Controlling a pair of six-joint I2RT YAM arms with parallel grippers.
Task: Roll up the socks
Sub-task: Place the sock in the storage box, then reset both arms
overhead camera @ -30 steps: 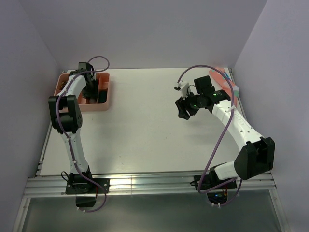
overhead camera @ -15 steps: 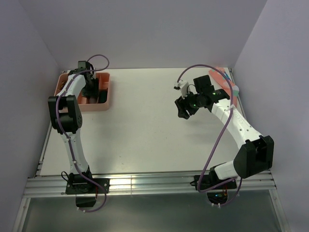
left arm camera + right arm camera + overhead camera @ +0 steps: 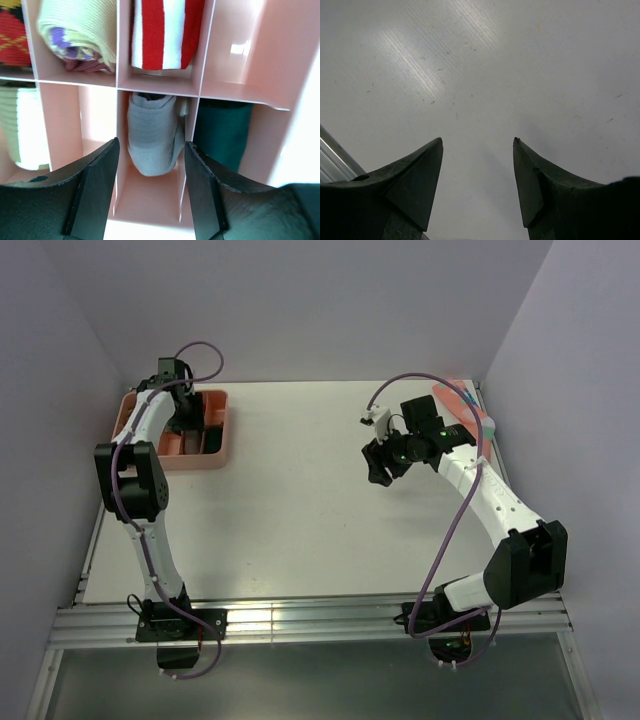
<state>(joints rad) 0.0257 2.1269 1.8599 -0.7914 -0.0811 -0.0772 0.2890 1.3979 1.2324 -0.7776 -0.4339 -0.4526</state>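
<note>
My left gripper hangs over the pink divided tray, open. In the left wrist view its fingertips flank one compartment of the tray, where a rolled grey-taupe sock lies free, just beyond the tips. Dark green sock fabric fills the compartment to its right. A red-and-white striped roll sits in the compartment beyond. My right gripper hovers open over bare table at mid-right, and nothing lies between its fingers.
Other compartments hold a cream-and-purple roll, a red patterned roll and a pale cream one. A coral-pink sock lies at the table's far right edge. The walls stand close on the left, right and back.
My left gripper's jaws have opened wider and its wrist has shifted slightly toward the back over the tray. The right arm has hardly moved.
</note>
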